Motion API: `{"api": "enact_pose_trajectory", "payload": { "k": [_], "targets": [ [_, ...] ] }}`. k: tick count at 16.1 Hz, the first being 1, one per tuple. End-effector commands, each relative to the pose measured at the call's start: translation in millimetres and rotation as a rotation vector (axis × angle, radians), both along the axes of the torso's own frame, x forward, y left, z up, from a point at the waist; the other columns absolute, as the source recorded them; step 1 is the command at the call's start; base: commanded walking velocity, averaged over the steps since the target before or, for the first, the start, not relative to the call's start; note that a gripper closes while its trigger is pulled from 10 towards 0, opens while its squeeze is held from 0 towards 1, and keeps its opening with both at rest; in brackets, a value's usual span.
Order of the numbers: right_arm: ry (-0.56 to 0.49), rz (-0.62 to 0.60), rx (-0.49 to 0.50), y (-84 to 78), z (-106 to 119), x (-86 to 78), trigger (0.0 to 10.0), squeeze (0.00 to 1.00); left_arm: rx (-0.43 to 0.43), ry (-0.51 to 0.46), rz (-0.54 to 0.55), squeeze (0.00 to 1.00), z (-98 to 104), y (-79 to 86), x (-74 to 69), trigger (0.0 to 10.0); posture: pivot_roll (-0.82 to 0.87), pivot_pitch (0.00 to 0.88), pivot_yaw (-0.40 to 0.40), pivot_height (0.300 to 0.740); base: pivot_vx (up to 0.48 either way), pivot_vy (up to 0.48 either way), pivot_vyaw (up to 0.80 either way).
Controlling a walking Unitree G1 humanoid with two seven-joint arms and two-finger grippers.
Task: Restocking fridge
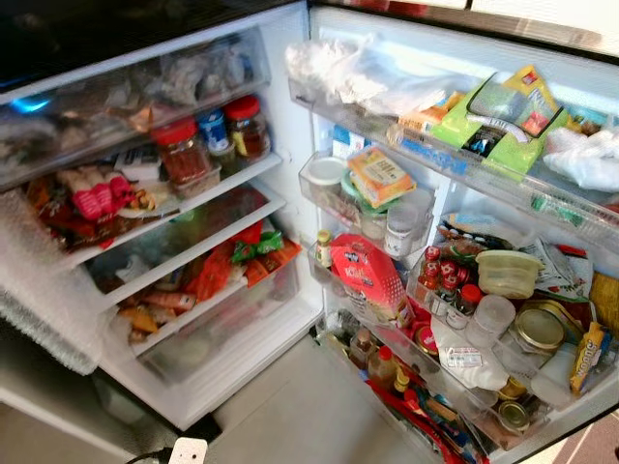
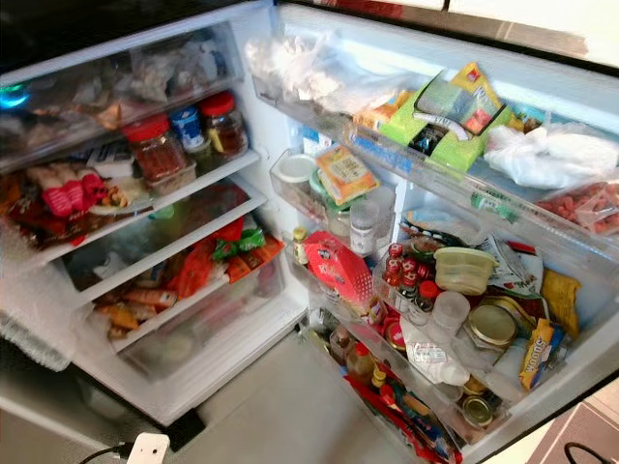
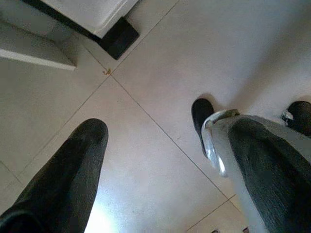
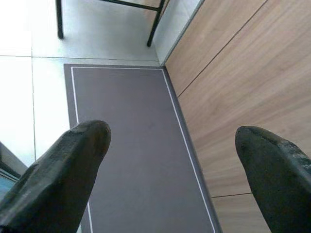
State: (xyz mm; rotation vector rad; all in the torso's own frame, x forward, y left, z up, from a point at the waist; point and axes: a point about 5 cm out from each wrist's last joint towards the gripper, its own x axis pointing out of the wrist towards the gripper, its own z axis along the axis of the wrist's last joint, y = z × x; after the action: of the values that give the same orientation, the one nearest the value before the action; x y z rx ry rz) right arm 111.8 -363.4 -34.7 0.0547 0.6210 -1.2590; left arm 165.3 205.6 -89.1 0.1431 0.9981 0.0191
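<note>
White shelves of the open fridge (image 1: 253,189) fill the left of the head frame, with red-lidded jars (image 1: 182,150) at upper left. The door racks (image 1: 455,164) on the right hold packets, bottles and a red pouch (image 1: 366,273). The left gripper (image 3: 167,160) hangs over pale floor tiles (image 3: 160,63), jaws spread. The right gripper (image 4: 172,165) hangs over a grey mat (image 4: 131,145), jaws spread and empty.

Each hand, the left hand (image 3: 165,160) and the right hand (image 4: 172,165), has two long, matte black fingers with blunt rounded tips, while a silver-grey leg (image 3: 228,145) ends in a black foot (image 3: 200,114).
</note>
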Motion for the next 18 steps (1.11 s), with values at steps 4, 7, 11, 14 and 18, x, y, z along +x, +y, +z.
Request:
{"api": "enact_pose_trajectory", "payload": {
  "k": [4, 7, 11, 14, 18],
  "targets": [
    [0.012, 0.009, 0.034, 8.5, -6.5, -0.8, 10.0, 0.00, 0.015, 0.027, -0.007, 0.00, -2.3, 4.5, -6.9, 10.0, -0.09, 0.017, 0.070, 0.740, -0.278, 0.000, 0.00],
    [0.012, 0.009, 0.034, 8.5, -6.5, -0.8, 10.0, 0.00, 0.015, 0.027, -0.007, 0.00, -2.3, 4.5, -6.9, 10.0, -0.09, 0.017, 0.070, 0.740, -0.270, 0.000, 0.00],
    [0.012, 0.009, 0.034, 8.5, -6.5, -0.8, 10.0, 0.00, 0.015, 0.027, -0.007, 0.00, -2.3, 4.5, -6.9, 10.0, -0.09, 0.017, 0.070, 0.740, -0.270, 0.000, 0.00],
    [0.012, 0.009, 0.034, 8.5, -6.5, -0.8, 10.0, 0.00, 0.015, 0.027, -0.007, 0.00, -2.3, 4.5, -6.9, 10.0, -0.09, 0.017, 0.070, 0.740, -0.270, 0.000, 0.00],
    [0.012, 0.009, 0.034, 8.5, -6.5, -0.8, 10.0, 0.00, 0.015, 0.027, -0.007, 0.00, -2.3, 4.5, -6.9, 10.0, -0.09, 0.017, 0.070, 0.740, -0.270, 0.000, 0.00]
  ]
}}
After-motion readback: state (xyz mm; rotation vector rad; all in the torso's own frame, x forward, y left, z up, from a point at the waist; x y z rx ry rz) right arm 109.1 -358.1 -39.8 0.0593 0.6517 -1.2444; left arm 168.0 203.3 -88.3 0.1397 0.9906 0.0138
